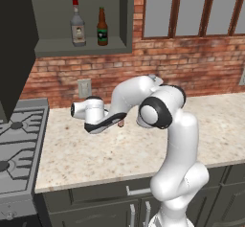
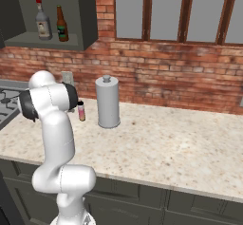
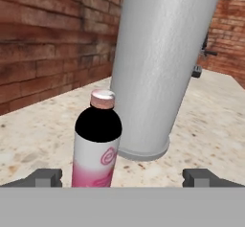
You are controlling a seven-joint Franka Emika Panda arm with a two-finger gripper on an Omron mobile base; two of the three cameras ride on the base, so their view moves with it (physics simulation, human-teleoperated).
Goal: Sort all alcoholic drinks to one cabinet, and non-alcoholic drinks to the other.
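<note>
My gripper (image 3: pixel 122 177) is spread wide just short of the small pink bottle (image 3: pixel 96 142); I should centre it, avoid the grey cylinder canister (image 3: pixel 158 63) behind, then squeeze.

A pale speckled stone tabletop (image 2: pixel 180 148) runs along a red brick wall (image 2: pixel 180 84). A tall grey cylindrical canister (image 2: pixel 107 102) with a small knob on its lid stands upright on the tabletop, close to the wall. At twelve o'clock from it, dark-framed window panes (image 2: pixel 166 10) sit above the brick. At nine o'clock, a gas stove (image 1: pixel 16 144) with black grates adjoins the tabletop. A pale wall outlet (image 1: pixel 84 87) is set in the brick. Dark lower cabinet doors (image 2: pixel 190 210) run beneath.
</note>
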